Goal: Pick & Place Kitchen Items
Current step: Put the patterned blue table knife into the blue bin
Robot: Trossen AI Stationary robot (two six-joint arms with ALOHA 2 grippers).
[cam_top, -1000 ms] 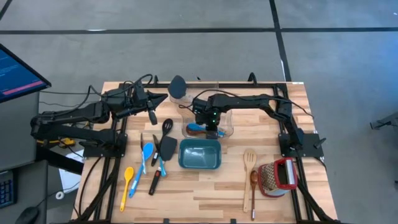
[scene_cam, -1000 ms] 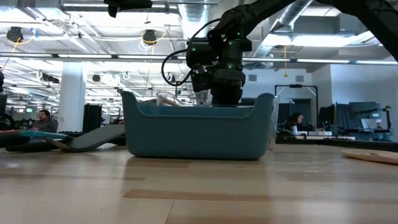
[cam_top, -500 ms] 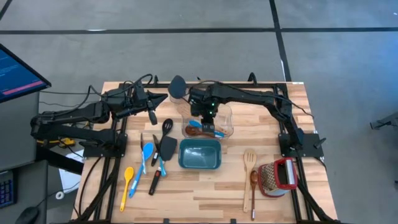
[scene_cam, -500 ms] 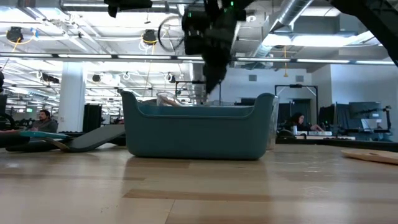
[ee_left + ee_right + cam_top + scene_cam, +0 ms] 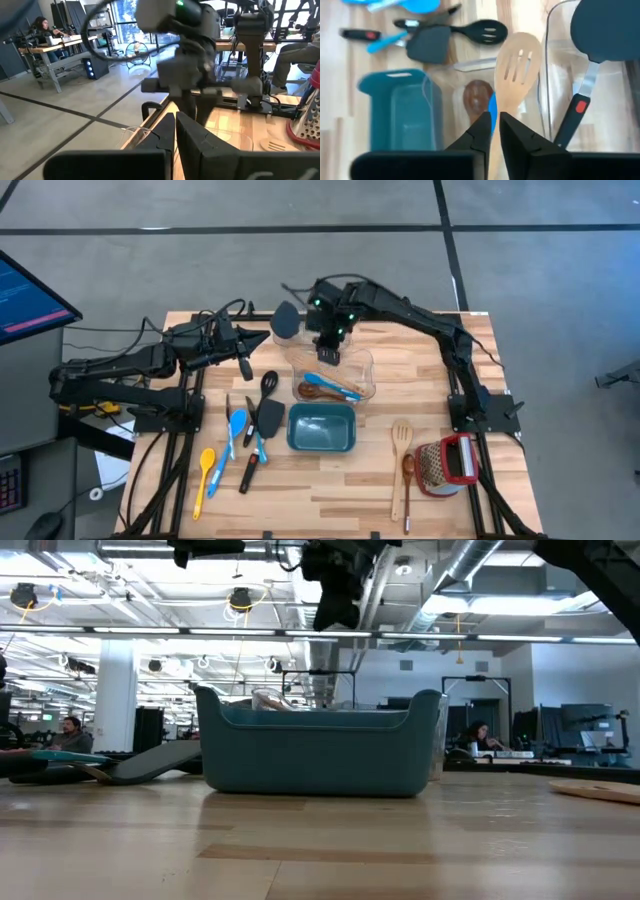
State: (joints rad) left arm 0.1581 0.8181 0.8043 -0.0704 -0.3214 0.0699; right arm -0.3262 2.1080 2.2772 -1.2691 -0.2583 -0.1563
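A clear container point(image 5: 362, 370) holds a brown spoon point(image 5: 477, 97), a blue spoon point(image 5: 338, 387) and a pale slotted spatula point(image 5: 517, 65). The spatula's head also rises above the teal bin in the low view point(image 5: 265, 698). My right gripper point(image 5: 330, 352) point(image 5: 494, 125) hangs shut and empty high above this container. It also shows in the low view point(image 5: 335, 595). My left gripper point(image 5: 244, 365) point(image 5: 174, 125) waits shut over the table's far left part. Black, blue and yellow utensils point(image 5: 240, 430) lie on the table's left. A pale spatula point(image 5: 401, 435) and a brown spoon point(image 5: 408, 472) lie on its right.
A teal bin point(image 5: 322, 442) stands just nearer than the clear container. A dark spatula point(image 5: 285, 320) with a red-marked handle point(image 5: 580, 107) sits by the far edge. A red-framed grater point(image 5: 445, 465) stands near the right edge. Bare wood lies along the near edge.
My right gripper has risen out of the clear container and drawn toward the table's far edge. It now stands well above the container's rim. The spoons and the pale spatula have stayed in the container.
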